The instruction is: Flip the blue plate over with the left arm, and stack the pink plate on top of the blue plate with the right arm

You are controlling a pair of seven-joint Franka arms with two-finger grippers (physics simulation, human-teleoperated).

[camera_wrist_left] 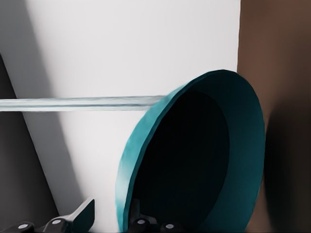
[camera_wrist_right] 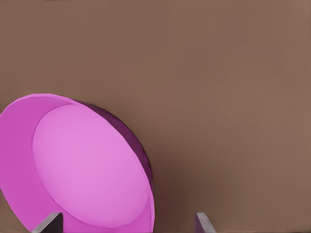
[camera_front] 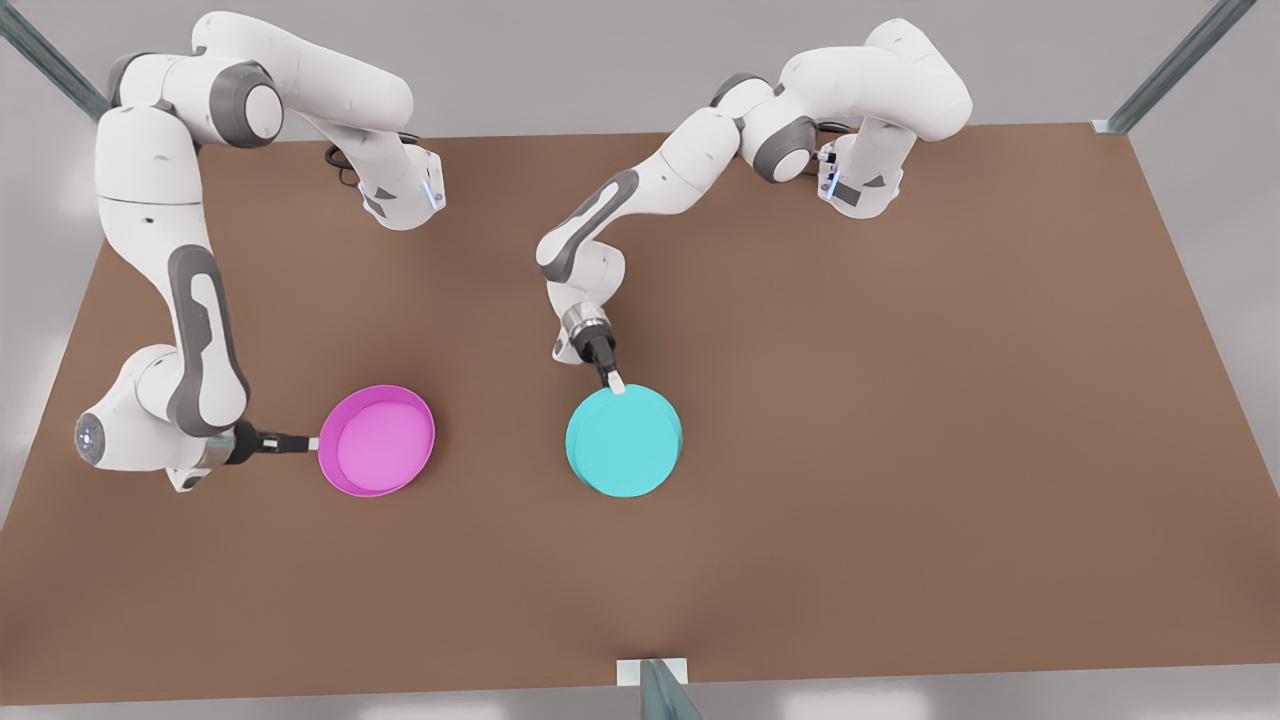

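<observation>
1. Blue plate [camera_front: 624, 441] is held up above the brown table [camera_front: 900, 400] near its middle, flat underside facing up in the front view; you can see its dark hollow side in the left wrist view [camera_wrist_left: 194, 160], where it stands tilted against the pale background.
2. Left hand [camera_front: 617, 384] sits at the plate's rim on the far side; its fingers [camera_wrist_left: 82, 213] straddle the rim, one inside and one outside; they pinch it.
3. Pink plate [camera_front: 377, 441] rests hollow side up, well apart from the blue one toward the front view's left; its lighter inside shows in the right wrist view [camera_wrist_right: 87, 165].
4. Right hand [camera_front: 300, 441] reaches in level at that plate's rim, from the front view's left; its fingertips [camera_wrist_right: 48, 223] stand wide apart, gripping nothing.
</observation>
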